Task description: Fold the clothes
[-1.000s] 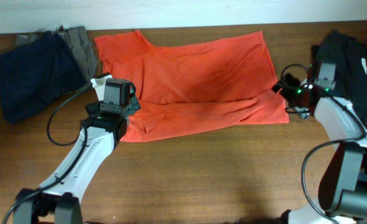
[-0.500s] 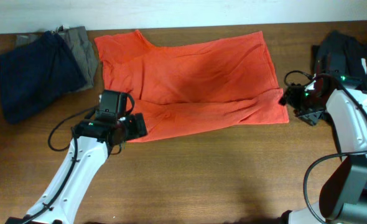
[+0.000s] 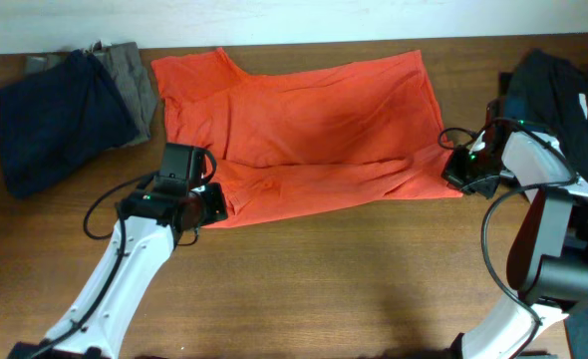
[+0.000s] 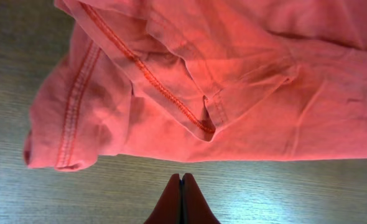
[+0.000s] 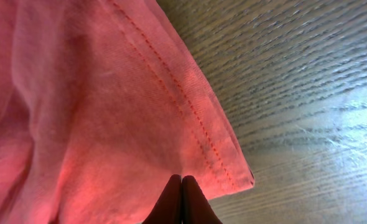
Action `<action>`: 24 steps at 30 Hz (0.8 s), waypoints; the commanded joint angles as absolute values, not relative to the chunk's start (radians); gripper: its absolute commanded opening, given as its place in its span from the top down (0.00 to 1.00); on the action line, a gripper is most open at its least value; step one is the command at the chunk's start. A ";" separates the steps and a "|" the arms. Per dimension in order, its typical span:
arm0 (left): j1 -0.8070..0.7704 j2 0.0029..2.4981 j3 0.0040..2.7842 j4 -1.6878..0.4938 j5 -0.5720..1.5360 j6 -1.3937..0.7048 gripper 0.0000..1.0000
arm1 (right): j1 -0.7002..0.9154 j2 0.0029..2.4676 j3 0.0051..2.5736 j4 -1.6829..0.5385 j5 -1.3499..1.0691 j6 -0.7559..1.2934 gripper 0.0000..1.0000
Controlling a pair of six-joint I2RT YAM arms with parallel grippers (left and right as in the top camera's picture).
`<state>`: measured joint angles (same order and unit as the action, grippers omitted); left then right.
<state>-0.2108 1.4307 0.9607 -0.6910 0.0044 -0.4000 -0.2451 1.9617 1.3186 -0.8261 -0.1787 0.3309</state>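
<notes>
Orange-red short-sleeved cotton T-shirt (image 3: 314, 130) lies spread sideways on the brown wood-grain table (image 3: 354, 279), reaching from one pair of jaws to the other. A long crease runs across it near the edge closest to the arms, where a strip appears doubled over. Otherwise no tidy fold is evident, so the job is judged to be at an early stage. The sleeves and body are yet to be brought in. The left gripper (image 4: 181, 180) has its jaws pressed together over bare wood, with the shirt's edge just ahead of the tips and no cloth seen between them. A sleeve with double-stitched hem sits ahead and to their left. The right gripper (image 5: 181, 180) also has its jaws together, its tips meeting the shirt's stitched corner. Whether fabric is caught there cannot be told. The knit is thin, limp and softly wrinkled. A rumpled navy garment (image 3: 60, 110) and a grey garment (image 3: 135, 75) lie well beyond the left jaws, and a black heaped garment (image 3: 563, 90) lies behind the right arm. All three await handling.
</notes>
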 commanded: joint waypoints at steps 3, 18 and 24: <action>-0.207 1.563 0.976 -0.680 0.041 -0.395 0.99 | -0.242 1.970 1.324 -0.820 -0.199 0.287 0.96; -0.165 1.739 0.976 -0.577 0.012 -0.395 0.99 | -0.197 1.972 1.324 -0.802 -0.187 0.263 0.96; -0.102 1.745 0.976 -0.559 0.012 -0.395 0.99 | -0.197 1.972 1.324 -0.798 -0.179 0.262 0.96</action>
